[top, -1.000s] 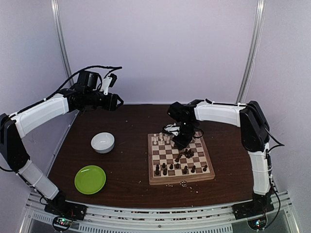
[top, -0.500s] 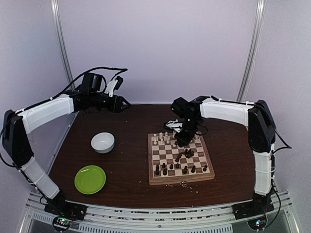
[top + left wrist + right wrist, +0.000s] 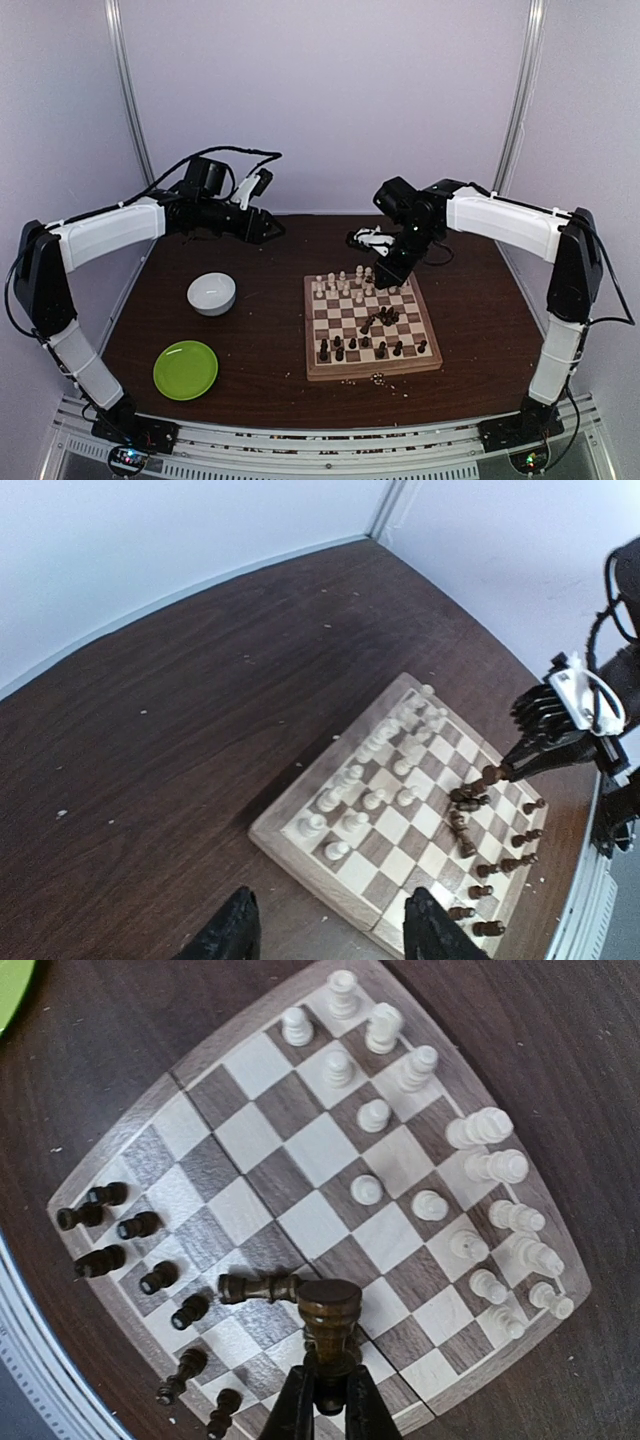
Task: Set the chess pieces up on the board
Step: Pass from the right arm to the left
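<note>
1. The right gripper [image 3: 325, 1397] is pinching a dark piece [image 3: 328, 1322] by its head and holds it tipped sideways above the board [image 3: 320, 1150].
2. Cream pieces [image 3: 480, 1128] crowd the board's far edge in two loose rows.
3. Dark pieces [image 3: 140, 1225] are scattered toward the near edge, and one fallen piece [image 3: 258, 1285] lies on its side.
4. Between the two groups, bare squares run across the middle of the board.
5. The left gripper [image 3: 330, 935] hangs with its fingers spread over the far left of the table [image 3: 260, 340], well apart from the board.
6. A white bowl [image 3: 212, 293] and a green plate [image 3: 185, 369] sit left of the board, with bare tabletop between them and its frame.
7. Pale crumbs [image 3: 379, 378] lie against the board's near edge.
</note>
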`<move>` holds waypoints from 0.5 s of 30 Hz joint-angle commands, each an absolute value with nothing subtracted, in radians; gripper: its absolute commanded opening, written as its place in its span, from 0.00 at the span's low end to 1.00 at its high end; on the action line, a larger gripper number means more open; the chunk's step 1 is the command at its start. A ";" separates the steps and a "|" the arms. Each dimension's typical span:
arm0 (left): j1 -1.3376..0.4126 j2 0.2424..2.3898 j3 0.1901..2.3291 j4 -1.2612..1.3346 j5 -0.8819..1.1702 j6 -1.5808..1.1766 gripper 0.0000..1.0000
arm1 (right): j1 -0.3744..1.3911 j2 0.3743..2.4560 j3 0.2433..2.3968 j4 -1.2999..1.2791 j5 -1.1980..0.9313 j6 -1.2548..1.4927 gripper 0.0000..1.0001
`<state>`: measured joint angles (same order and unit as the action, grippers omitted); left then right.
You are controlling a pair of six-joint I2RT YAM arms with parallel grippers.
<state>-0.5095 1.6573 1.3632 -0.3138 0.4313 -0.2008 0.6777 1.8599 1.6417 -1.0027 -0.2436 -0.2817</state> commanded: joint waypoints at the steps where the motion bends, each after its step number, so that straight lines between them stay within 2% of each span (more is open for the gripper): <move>1: -0.581 1.657 1.353 -0.225 0.604 -0.139 0.50 | 0.676 1.793 1.622 -1.074 -0.453 -0.367 0.01; 4: -0.652 1.657 1.287 -0.089 0.711 -0.215 0.51 | 0.676 1.732 1.605 -1.099 -0.576 -0.401 0.01; 8: -0.710 1.755 1.266 0.145 0.899 -0.495 0.53 | 0.676 1.676 1.577 -1.097 -0.649 -0.427 0.01; 12: -0.747 1.837 1.195 0.471 0.934 -0.794 0.53 | 0.678 1.646 1.545 -1.074 -0.684 -0.430 0.01; 15: -0.781 1.897 1.199 0.579 0.947 -0.908 0.53 | 0.678 1.654 1.546 -1.071 -0.682 -0.422 0.02</move>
